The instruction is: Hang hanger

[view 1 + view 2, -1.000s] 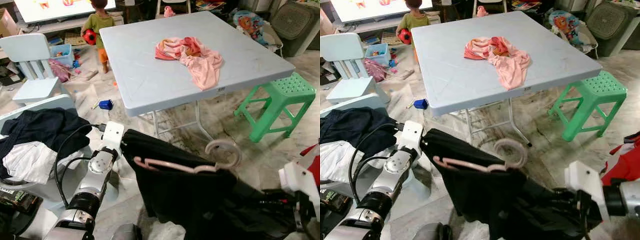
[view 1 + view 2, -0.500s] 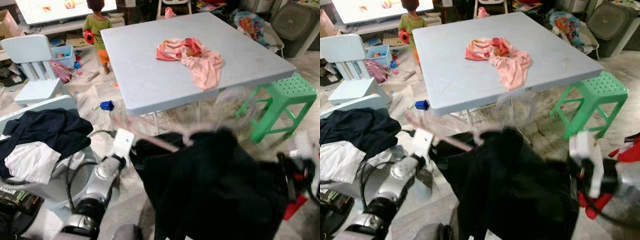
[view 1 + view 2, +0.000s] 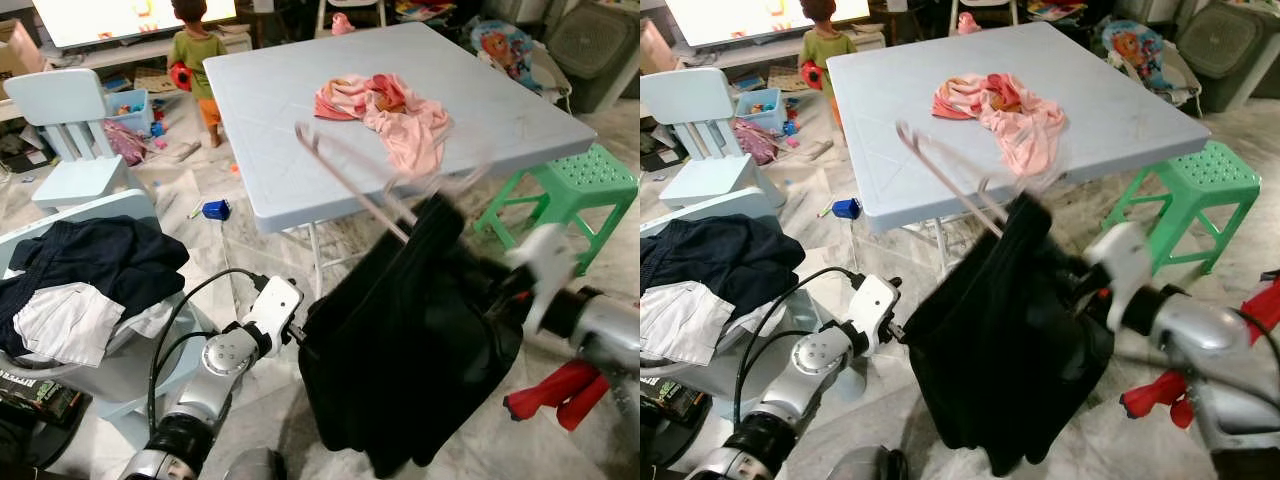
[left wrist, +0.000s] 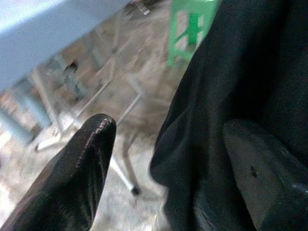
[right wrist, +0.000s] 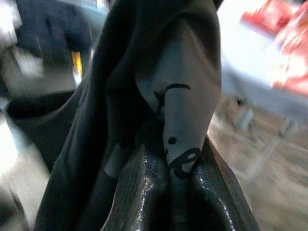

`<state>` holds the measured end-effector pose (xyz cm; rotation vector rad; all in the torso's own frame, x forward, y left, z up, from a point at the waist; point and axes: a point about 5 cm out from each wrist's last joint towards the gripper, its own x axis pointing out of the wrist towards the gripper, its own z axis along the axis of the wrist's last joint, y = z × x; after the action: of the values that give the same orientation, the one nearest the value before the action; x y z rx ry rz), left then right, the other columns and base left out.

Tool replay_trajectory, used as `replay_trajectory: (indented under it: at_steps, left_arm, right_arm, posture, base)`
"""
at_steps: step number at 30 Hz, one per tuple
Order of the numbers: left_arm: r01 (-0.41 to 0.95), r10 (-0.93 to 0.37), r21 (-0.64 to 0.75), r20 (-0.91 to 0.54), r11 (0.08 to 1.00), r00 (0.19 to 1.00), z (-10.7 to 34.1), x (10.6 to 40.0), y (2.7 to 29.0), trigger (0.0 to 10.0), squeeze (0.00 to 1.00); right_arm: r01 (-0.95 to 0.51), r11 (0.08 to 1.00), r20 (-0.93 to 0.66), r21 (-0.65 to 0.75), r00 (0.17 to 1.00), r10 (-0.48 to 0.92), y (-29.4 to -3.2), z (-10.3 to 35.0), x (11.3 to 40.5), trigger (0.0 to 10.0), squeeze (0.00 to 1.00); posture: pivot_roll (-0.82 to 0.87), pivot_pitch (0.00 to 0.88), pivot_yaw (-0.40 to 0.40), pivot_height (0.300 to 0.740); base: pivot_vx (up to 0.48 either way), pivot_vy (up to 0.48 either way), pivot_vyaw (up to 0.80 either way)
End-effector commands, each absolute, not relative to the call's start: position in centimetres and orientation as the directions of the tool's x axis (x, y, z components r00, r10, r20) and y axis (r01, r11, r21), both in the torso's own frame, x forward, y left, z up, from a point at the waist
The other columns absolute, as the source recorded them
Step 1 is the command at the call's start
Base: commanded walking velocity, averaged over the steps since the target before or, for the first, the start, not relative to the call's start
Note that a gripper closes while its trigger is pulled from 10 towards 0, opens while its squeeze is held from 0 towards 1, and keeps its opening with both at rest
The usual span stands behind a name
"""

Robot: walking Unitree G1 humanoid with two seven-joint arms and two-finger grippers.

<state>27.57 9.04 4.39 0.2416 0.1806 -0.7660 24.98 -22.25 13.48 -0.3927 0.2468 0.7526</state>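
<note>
Your right pincer [image 5: 175,192] is clamped on a fold of the black garment [image 3: 420,330], its two fingers pressed together around the cloth in the right wrist view. Your left pincer [image 4: 168,168] stands with its fingers parted, one finger [image 4: 72,178] out over the floor and the other against the garment's edge, with the cloth lying between them; you cannot tell from this whether it bears on the fabric.

The garment hangs in front of the near edge of the desk [image 3: 290,150], bunched and dark, held between your two arms. The pink hanger [image 3: 345,175] sticks up out of the top of the garment, tilted and blurred, its long bar slanting over the desk's near edge.

On the desk, from its middle toward its near edge, lies a crumpled pink cloth [image 3: 390,110]. A green stool [image 3: 570,190] stands just beside the desk on your right. Left of the desk sits a light blue chair [image 3: 70,130], and a pile of dark and white clothes [image 3: 80,280] lies nearer you.
</note>
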Motion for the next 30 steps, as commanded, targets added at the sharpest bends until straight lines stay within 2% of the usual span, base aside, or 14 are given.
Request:
replay_trajectory:
  at_steps: [1, 5, 7, 9, 12, 15, 24, 25, 26, 30]
  left_arm:
    - [0.746, -0.705, 0.207, -0.246, 0.632, 0.665, 4.8, 27.3, 8.8, 10.0, 1.0]
    - [0.768, -0.721, 0.273, -0.268, 0.579, 0.639, 4.6, 27.0, 8.8, 10.0, 1.0]
    - [0.758, -0.707, 0.36, -0.29, 0.544, 0.645, 4.4, 26.9, 9.1, 10.0, 1.0]
    - [0.712, -0.66, 0.422, -0.291, 0.561, 0.692, 4.4, 27.3, 10.0, 10.0, 1.0]
    - [0.7, -0.653, 0.428, -0.279, 0.571, 0.704, 4.7, 27.4, 10.4, 10.0, 1.0]
    - [0.73, -0.724, 0.464, -0.237, 0.501, 0.647, 5.8, 27.0, 10.6, 10.0, 1.0]
    - [0.755, -0.808, 0.511, -0.178, 0.412, 0.561, 7.5, 26.4, 10.4, 10.0, 1.0]
    - [0.78, -0.826, 0.482, -0.18, 0.399, 0.534, 7.6, 26.2, 10.4, 10.0, 0.7]
    - [0.797, -0.836, 0.463, -0.188, 0.388, 0.515, 7.5, 26.1, 10.4, 10.0, 0.0]
    - [0.882, -0.882, 0.367, -0.251, 0.294, 0.398, 6.7, 24.9, 10.9, 10.0, 0.0]
  right_arm:
    - [-0.702, 0.616, -0.336, -0.358, 0.712, 0.616, -21.7, 14.1, 25.5, 10.0, 0.0]
    - [-0.677, 0.6, -0.353, -0.427, 0.735, 0.578, -21.6, 13.5, 26.3, 10.0, 0.0]
    - [-0.652, 0.593, -0.353, -0.473, 0.756, 0.551, -21.5, 13.2, 26.9, 10.0, 0.0]
    - [-0.658, 0.581, -0.349, -0.479, 0.75, 0.562, -21.1, 13.0, 27.3, 10.0, 0.0]
    - [-0.667, 0.563, -0.349, -0.487, 0.74, 0.575, -20.8, 12.8, 27.4, 10.0, 0.0]
    - [-0.776, 0.439, -0.451, -0.452, 0.624, 0.638, -20.6, 11.7, 26.3, 10.0, 0.0]
    - [-0.902, 0.274, -0.587, -0.334, 0.427, 0.688, -21.3, 10.4, 25.4, 10.0, 0.0]
    - [-0.928, 0.233, -0.602, -0.291, 0.366, 0.71, -21.1, 10.3, 25.0, 10.0, 0.0]
    - [-0.938, 0.214, -0.606, -0.273, 0.341, 0.718, -21.0, 10.3, 24.8, 10.0, 0.0]
    - [-0.964, 0.124, -0.623, -0.236, 0.248, 0.742, -21.2, 10.6, 24.5, 10.0, 0.0]
  posture:
    - [-0.07, 0.0, 0.043, 0.74]
    - [-0.07, 0.0, 0.042, 0.74]
    - [-0.07, 0.0, 0.042, 0.74]
    - [-0.06, 0.0, 0.04, 0.74]
    - [-0.06, 0.0, 0.038, 0.74]
    - [-0.05, 0.0, 0.039, 0.74]
    - [-0.05, 0.0, 0.038, 0.74]
    - [-0.05, 0.0, 0.038, 0.74]
    - [-0.05, 0.0, 0.038, 0.74]
    - [-0.04, 0.0, 0.034, 0.74]
  base:
    - [0.0, 0.0, 0.0]
    - [0.0, 0.0, 0.0]
    - [0.0, 0.0, 0.0]
    - [0.0, 0.0, 0.0]
    - [0.0, 0.0, 0.0]
    - [0.0, 0.0, 0.0]
    - [0.0, 0.0, 0.0]
    - [0.0, 0.0, 0.0]
    - [0.0, 0.0, 0.0]
    - [0.0, 0.0, 0.0]
